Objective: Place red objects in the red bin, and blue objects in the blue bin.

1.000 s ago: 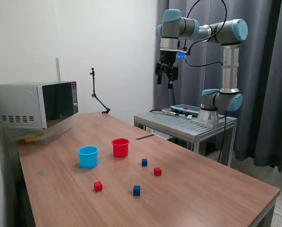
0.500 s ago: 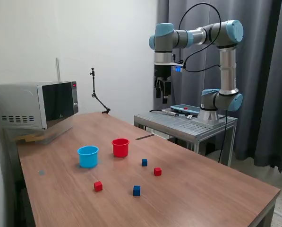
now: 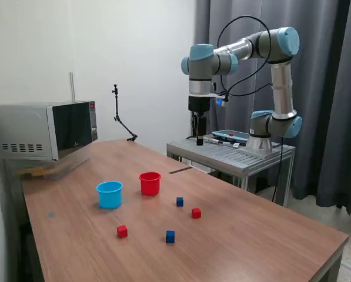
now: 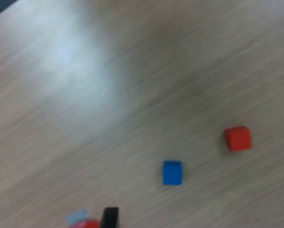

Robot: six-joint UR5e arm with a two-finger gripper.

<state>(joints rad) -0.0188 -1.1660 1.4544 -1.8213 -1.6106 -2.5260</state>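
On the exterior view's left, a boxy metal microwave with a dark glass door sat at the far edge of the wood-grain table. Next came the blue bin, a round light blue plastic cup, with the red bin, a round red plastic cup with a slightly flared rim, just beside it on the exterior view's right. In front of them four tiny solid cubes lay apart on the bare wood: a red cube, a dark blue cube, a second blue cube and a second red cube. The gripper hung well above the table's far edge, pointing down, with nothing in it; its fingers stood fully open. The blurred wrist view showed one blue cube and one red cube on streaked wood grain.
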